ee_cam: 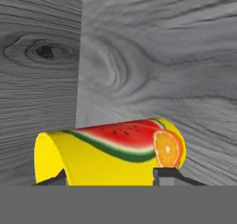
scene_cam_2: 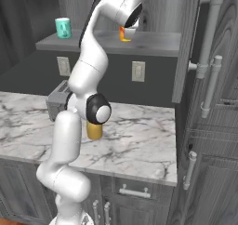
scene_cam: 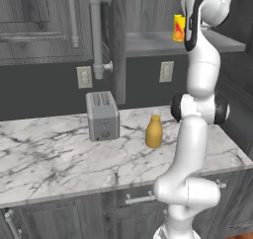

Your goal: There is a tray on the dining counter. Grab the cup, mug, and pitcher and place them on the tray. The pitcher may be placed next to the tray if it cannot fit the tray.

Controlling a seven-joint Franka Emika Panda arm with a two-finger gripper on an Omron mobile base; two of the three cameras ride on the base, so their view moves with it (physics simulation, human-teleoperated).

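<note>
While the arm (scene_cam: 197,109) was stretched way up, the marble worktop (scene_cam: 59,154) below carried one grey toaster (scene_cam: 103,116) and, just to the side of it, one mustard pitcher (scene_cam: 154,132) standing upright; they sat near each other but apart. Couldn't see into the pitcher from these angles. Above that ran a grey shelf (scene_cam_2: 153,42) against the wood-grain wall, with two small vessels on it: one teal mug (scene_cam_2: 63,28) upright toward one end, and one yellow cup (scene_cam: 178,28) further along, well apart from the mug. Nothing visible inside either.

The claw (ee_cam: 111,177) was up at the shelf, right on the cup. From the hand camera the cup, watermelon and orange print on its side, sat between the two fingertips (ee_cam: 167,176), one tip on each flank. Whether the tips were actually pressing on it or just hugging it, I couldn't tell, so no call on grasped versus loose.
</note>
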